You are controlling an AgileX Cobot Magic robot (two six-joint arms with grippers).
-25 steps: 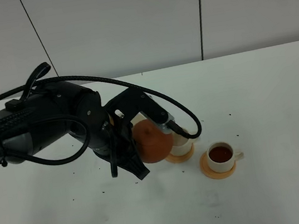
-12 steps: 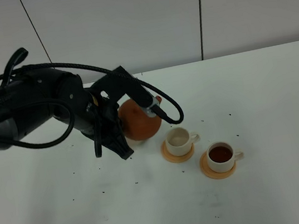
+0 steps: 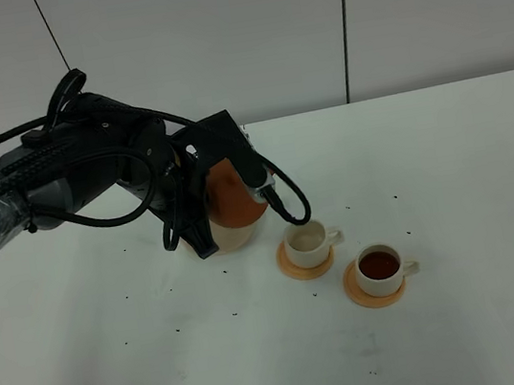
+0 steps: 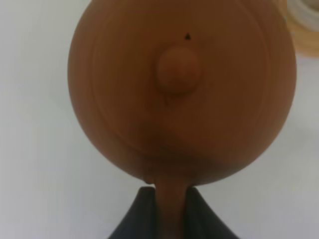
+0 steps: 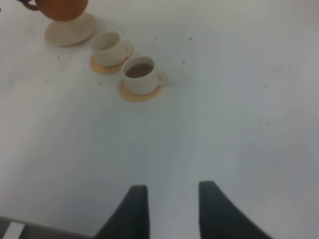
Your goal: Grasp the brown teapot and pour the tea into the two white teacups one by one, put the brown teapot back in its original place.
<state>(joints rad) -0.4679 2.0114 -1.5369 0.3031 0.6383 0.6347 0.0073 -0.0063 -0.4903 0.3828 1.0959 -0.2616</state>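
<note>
Right gripper (image 5: 172, 191) low over the bare white table (image 5: 234, 124), its two dark fingers (image 5: 135, 209) apart with nothing between them, well clear of the tea things. Next out: nearer teacup (image 3: 379, 266), cream-white, holding dark brown tea, seated on an orange coaster (image 3: 377, 296), handle pointing to the right of the high view. Just beside it, not touching, the farther teacup (image 3: 308, 240) on a second coaster (image 3: 292, 267), handle turned the same way; its inside reads pale, and whether it holds liquid I cannot tell. Small dark specks are scattered on the table around both cups. Beyond the farther teacup lies the cream saucer (image 3: 237, 240), close to that cup's coaster but apart from it. The brown teapot (image 3: 233, 191) stands upright directly over the saucer, at or barely above it; contact cannot be told from these views. In the wrist view the lid knob (image 4: 178, 69) faces the camera and the loop handle (image 4: 172, 209) runs down between the jaws. Left gripper (image 4: 171, 199) is clamped on that handle, a dark finger pressed against each side. The left arm (image 3: 90, 179) reaches in from the left of the high view, black cables (image 3: 281, 194) looping past the pot. Pale panelled wall (image 3: 215, 44) behind.
</note>
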